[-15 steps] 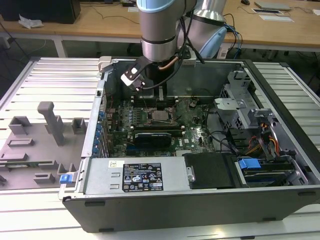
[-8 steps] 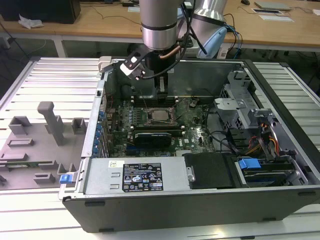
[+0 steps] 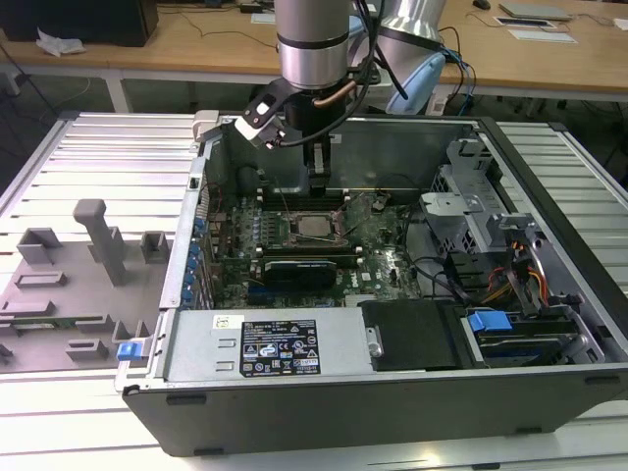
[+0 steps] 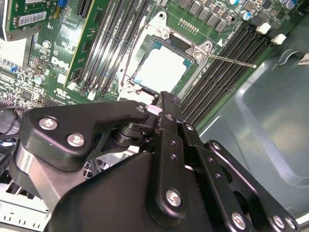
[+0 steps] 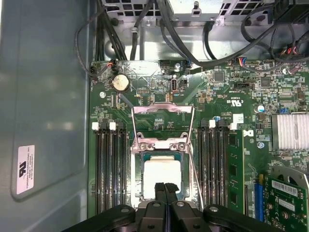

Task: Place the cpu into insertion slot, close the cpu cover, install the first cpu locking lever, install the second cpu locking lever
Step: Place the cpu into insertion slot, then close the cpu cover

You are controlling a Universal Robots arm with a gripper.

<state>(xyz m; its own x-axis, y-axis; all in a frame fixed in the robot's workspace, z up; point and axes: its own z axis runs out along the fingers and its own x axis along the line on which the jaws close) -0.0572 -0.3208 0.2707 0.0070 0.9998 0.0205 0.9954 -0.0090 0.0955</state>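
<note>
The cpu (image 5: 158,171), a pale square, lies in the black-framed insertion slot (image 5: 136,180) on the green motherboard (image 5: 231,96); its pale top also shows in the second wrist view (image 4: 161,67). The cpu cover (image 5: 161,110), a thin metal frame, stands swung open off the slot's hinged side. A thin wire locking lever (image 4: 231,60) sticks out sideways, unlatched. My gripper (image 5: 164,186) hovers just above the slot's near edge with its black fingers pressed together and nothing visible between them. In the exterior view the gripper (image 3: 316,182) hangs inside the open computer case, right over the socket (image 3: 316,228).
Long black memory slots (image 5: 108,174) flank the socket on both sides. Black cables (image 5: 193,43) run along the case wall beyond the board. In the exterior view, a power supply (image 3: 265,348) and drive bay (image 3: 491,226) crowd the case, and a grey fixture tray (image 3: 69,285) lies at the exterior view's left.
</note>
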